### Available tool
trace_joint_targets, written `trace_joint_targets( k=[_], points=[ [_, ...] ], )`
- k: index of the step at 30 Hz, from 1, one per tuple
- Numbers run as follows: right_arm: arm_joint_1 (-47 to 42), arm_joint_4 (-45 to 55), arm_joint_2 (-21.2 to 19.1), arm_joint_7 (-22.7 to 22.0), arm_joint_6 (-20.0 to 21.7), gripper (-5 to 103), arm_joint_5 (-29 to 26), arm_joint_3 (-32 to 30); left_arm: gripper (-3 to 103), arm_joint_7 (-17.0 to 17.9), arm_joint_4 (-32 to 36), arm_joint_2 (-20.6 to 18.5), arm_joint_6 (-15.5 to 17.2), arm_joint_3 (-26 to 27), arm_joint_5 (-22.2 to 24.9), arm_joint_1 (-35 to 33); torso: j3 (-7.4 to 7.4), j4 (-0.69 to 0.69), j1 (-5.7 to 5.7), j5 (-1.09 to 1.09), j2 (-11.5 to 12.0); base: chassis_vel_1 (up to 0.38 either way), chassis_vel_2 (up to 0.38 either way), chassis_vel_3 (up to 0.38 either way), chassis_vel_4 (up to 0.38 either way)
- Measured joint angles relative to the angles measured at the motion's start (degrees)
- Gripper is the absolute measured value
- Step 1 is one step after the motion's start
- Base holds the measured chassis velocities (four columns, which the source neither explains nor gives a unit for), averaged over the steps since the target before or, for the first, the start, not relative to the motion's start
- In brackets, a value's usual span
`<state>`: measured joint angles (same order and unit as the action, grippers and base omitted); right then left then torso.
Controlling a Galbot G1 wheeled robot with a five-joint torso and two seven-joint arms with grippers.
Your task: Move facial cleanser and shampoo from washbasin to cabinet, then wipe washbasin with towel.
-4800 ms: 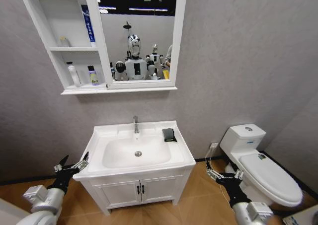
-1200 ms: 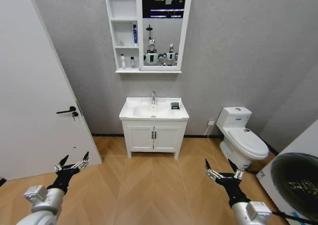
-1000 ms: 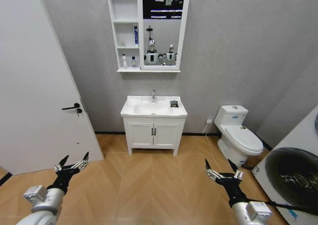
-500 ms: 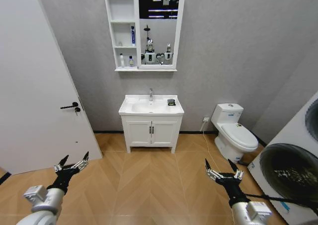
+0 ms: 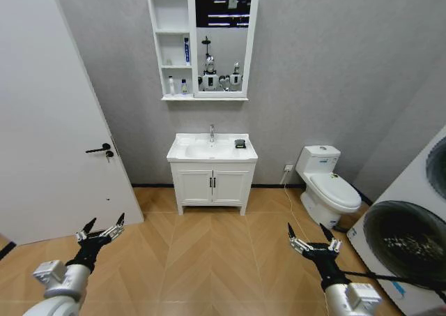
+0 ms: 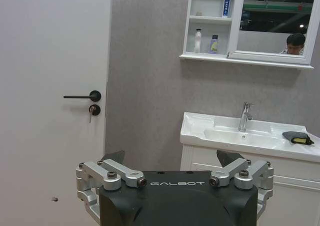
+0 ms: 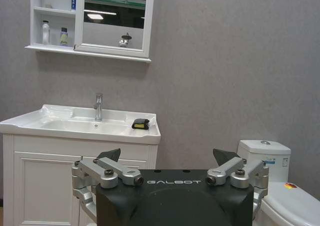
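Observation:
The white washbasin [image 5: 211, 151] stands far ahead against the grey wall, across a stretch of wooden floor. The dark towel [image 5: 240, 143] lies folded on its right rim, also seen as the towel [image 6: 297, 136] [image 7: 140, 123]. Above hangs the cabinet [image 5: 169, 44], holding a blue tube [image 5: 187, 50], a white bottle [image 5: 171, 86] and a small bottle [image 5: 184, 87]; I cannot tell which is the facial cleanser or the shampoo. My left gripper [image 5: 100, 234] [image 6: 171, 158] and right gripper [image 5: 313, 243] [image 7: 167, 155] hang low near me, both open and holding nothing.
A white door [image 5: 42, 121] with a black handle stands at the left. A toilet [image 5: 327, 187] sits right of the vanity, and a washing machine [image 5: 411, 239] stands at the far right. Wooden floor [image 5: 209, 260] lies between me and the vanity.
The camera has backed well away from the washbasin, so door and washing machine have come into view. Both arms keep the same pose, grippers open.

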<state>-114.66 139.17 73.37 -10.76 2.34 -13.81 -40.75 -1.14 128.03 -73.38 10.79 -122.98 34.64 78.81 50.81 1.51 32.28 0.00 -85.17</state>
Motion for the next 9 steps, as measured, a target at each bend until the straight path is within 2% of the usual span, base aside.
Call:
trace_joint_targets(
  k=[9],
  points=[
    [0.00,0.00,0.00,0.00,0.00,100,0.00,0.00,100,0.00,0.00,0.00,0.00,0.00,0.00,0.00,0.00,0.00,0.00,0.00,0.00,0.000,0.000,0.000,0.000]
  ],
)
